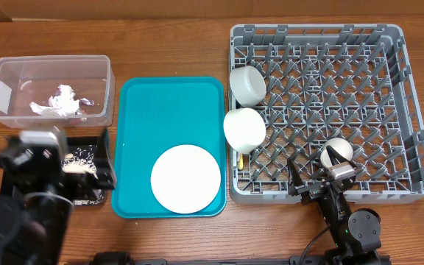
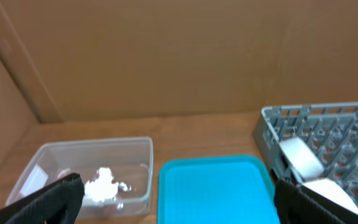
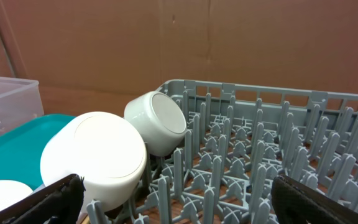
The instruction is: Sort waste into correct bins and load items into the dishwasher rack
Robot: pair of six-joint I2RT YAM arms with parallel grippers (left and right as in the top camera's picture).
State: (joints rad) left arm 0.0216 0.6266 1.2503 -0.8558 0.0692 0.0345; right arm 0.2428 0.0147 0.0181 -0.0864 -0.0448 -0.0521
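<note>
A teal tray [image 1: 138,110] with a white plate [image 1: 185,179] lies on the bench [image 1: 168,51] between the clear tub [image 1: 6,73], which holds the crumpled wrapper [image 1: 61,101], and the grey rack [image 1: 389,110]. The far bowl [image 1: 246,85] and the near bowl [image 1: 244,129] lie tipped on their sides at the rack's left edge. A cup [image 1: 338,147] sits near the rack's front. The left tool [image 2: 178,183], above the black tray [image 1: 94,147], and the right tool [image 3: 178,180], by the cup, both gape wide and empty.

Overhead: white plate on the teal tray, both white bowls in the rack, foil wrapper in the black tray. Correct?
One slip: the foil wrapper lies in the clear tub, not the black tray, as the overhead view shows. The white plate is on the teal tray, and the far bowl and near bowl sit in the rack.
</note>
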